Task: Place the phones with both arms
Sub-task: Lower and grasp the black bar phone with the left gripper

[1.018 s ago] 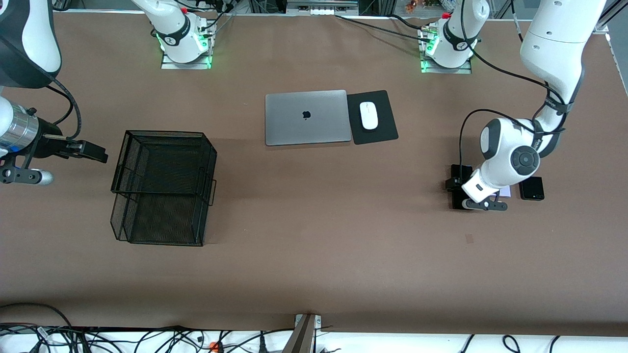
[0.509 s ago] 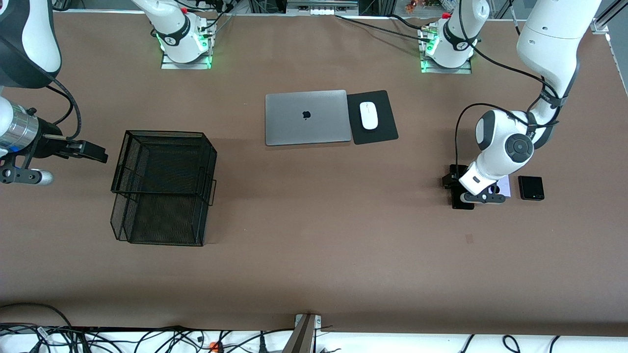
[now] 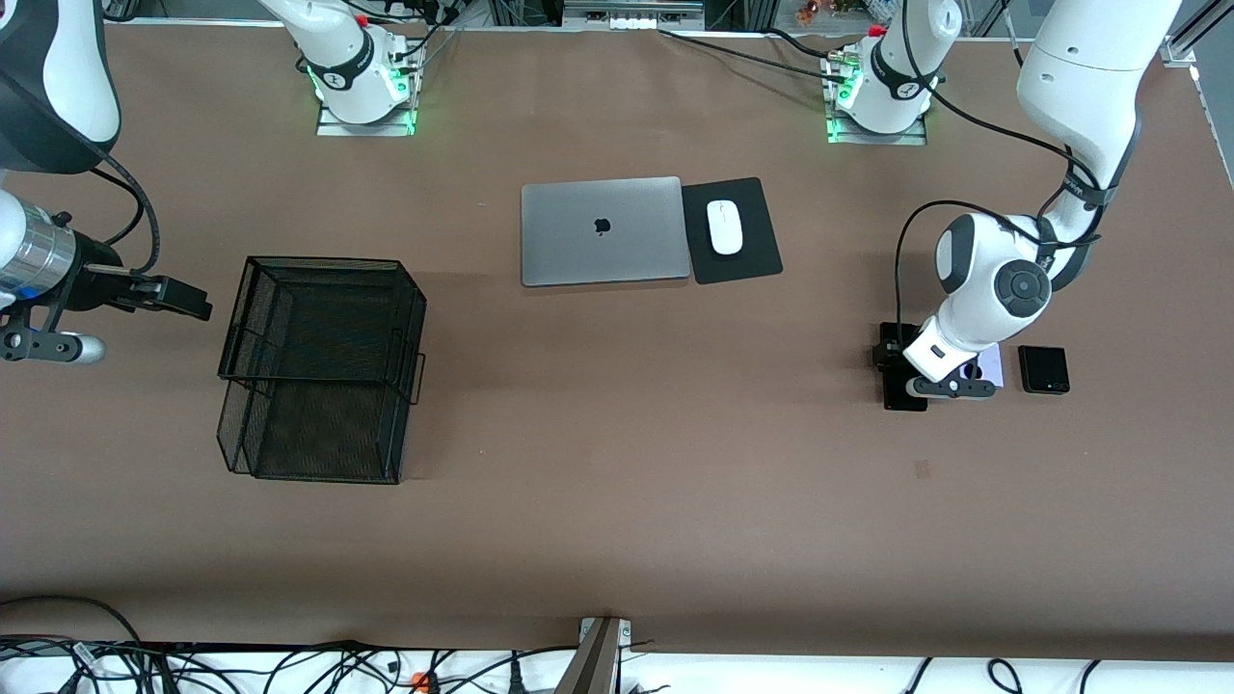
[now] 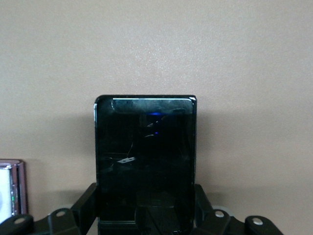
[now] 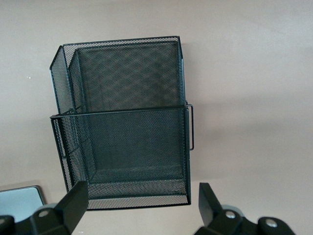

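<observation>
My left gripper [image 3: 901, 371] is down at the table near the left arm's end, closing on the long black phone [image 3: 906, 397]. In the left wrist view that phone [image 4: 145, 147] fills the space between the fingers [image 4: 87, 204], which are at its two long edges. Beside it lie the lilac-white phone [image 3: 992, 368], mostly hidden under the left wrist, and the squarish black phone [image 3: 1044, 370]. A sliver of the lilac-white phone [image 4: 10, 188] shows in the left wrist view. My right gripper [image 3: 198, 301] waits open beside the basket, with nothing between its fingers [image 5: 73, 203].
A black wire-mesh basket [image 3: 253, 289] with two tiers stands toward the right arm's end; the right wrist view looks down on the basket [image 5: 122, 115]. A closed grey laptop [image 3: 603, 231] and a white mouse [image 3: 724, 226] on a black pad [image 3: 757, 260] lie mid-table, nearer the bases.
My left gripper began to close on the long black phone. The right arm has not moved.
</observation>
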You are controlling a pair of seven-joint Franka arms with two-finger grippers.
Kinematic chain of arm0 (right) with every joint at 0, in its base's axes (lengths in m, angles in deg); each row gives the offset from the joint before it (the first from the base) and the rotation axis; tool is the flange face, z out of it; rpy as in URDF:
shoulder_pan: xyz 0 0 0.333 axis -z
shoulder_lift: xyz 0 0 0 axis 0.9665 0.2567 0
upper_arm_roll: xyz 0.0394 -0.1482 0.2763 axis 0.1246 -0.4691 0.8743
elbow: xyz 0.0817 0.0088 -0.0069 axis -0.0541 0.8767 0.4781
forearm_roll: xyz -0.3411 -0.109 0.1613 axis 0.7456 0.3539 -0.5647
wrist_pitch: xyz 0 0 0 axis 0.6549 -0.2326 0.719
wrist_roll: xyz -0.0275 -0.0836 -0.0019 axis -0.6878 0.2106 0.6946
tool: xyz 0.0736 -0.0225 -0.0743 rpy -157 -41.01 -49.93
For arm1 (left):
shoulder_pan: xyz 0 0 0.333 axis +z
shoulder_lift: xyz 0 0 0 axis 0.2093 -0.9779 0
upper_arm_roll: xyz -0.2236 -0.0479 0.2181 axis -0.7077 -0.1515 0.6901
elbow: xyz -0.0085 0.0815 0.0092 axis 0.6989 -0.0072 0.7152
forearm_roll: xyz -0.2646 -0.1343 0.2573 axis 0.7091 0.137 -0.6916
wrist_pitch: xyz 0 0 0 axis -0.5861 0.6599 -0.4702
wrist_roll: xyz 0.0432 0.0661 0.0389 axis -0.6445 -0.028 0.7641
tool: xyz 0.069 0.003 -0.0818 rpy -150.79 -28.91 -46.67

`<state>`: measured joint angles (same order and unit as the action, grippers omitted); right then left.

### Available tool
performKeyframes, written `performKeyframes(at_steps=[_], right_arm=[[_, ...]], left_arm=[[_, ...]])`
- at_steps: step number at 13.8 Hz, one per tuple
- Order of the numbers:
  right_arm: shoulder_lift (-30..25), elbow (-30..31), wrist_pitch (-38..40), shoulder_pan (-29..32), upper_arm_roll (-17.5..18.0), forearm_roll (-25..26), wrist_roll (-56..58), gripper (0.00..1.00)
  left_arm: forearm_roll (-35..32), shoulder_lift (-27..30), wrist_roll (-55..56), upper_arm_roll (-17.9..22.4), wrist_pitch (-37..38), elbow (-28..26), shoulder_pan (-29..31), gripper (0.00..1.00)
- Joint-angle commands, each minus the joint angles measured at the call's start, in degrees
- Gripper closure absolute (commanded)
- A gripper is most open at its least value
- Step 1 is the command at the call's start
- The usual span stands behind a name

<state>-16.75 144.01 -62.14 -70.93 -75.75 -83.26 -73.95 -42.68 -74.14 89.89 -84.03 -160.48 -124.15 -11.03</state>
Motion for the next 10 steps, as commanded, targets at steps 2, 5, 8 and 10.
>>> performKeyframes(at_steps=[2,5,8,10], right_arm=[[0.1,-0.9,1.1,0.1,-0.1,-0.7,0.4,0.0],[0.1,-0.9,1.1,0.1,-0.1,-0.7,0.4,0.0],[0.1,-0.9,1.1,0.2,-0.1,-0.7,0.4,0.0],[0.1,-0.9,1.1,0.2,-0.1,-0.7,0.5,0.0]], left_arm=[[0.4,-2.0,1.7,0.4,1.2,1.8,0.0,1.0],[0.4,-1.7,2.2,0.4,9.7,6.2,-0.2,1.0],[0.4,-1.4,3.3,0.2,18.7,12.0,-0.7,1.0],[0.4,-1.5,4.5,-0.1,24.4,16.2,-1.4,1.0]])
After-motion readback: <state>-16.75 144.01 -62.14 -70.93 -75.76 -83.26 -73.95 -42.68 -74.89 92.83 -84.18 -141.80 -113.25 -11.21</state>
